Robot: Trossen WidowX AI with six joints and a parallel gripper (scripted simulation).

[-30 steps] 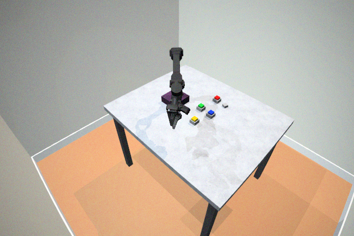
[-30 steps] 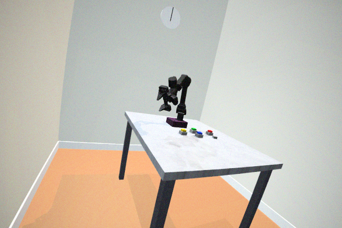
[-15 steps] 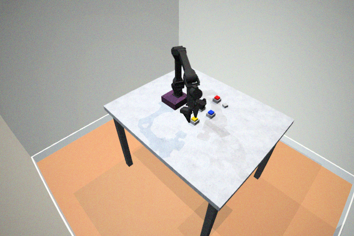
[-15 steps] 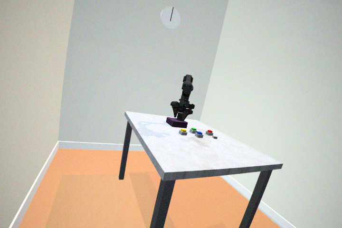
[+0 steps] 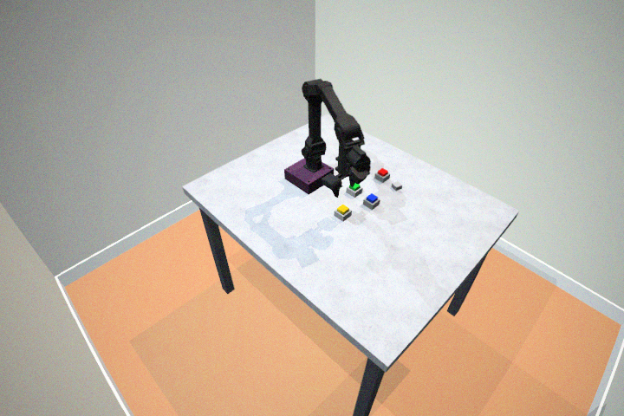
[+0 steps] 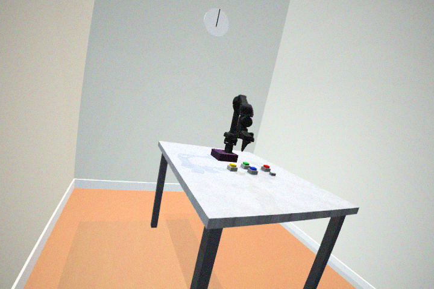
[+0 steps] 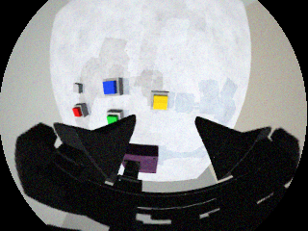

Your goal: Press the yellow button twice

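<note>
The yellow button (image 5: 342, 210) (image 6: 232, 165) (image 7: 161, 100) sits on a grey housing on the white table (image 5: 381, 274), at the near left of the button cluster. My gripper (image 5: 344, 182) (image 6: 236, 142) (image 7: 166, 118) is open and empty. It hangs above the table just in front of the arm's purple base (image 5: 308, 175) (image 7: 142, 160), close to the green button and short of the yellow one. In the wrist view the yellow button lies just beyond the gap between my fingertips.
A green button (image 5: 354, 187) (image 7: 114, 115), a blue button (image 5: 371, 198) (image 7: 110, 87) and a red button (image 5: 382, 172) (image 7: 79, 111) stand near the yellow one. A small grey block (image 5: 396, 185) (image 7: 79, 88) lies beside the red button.
</note>
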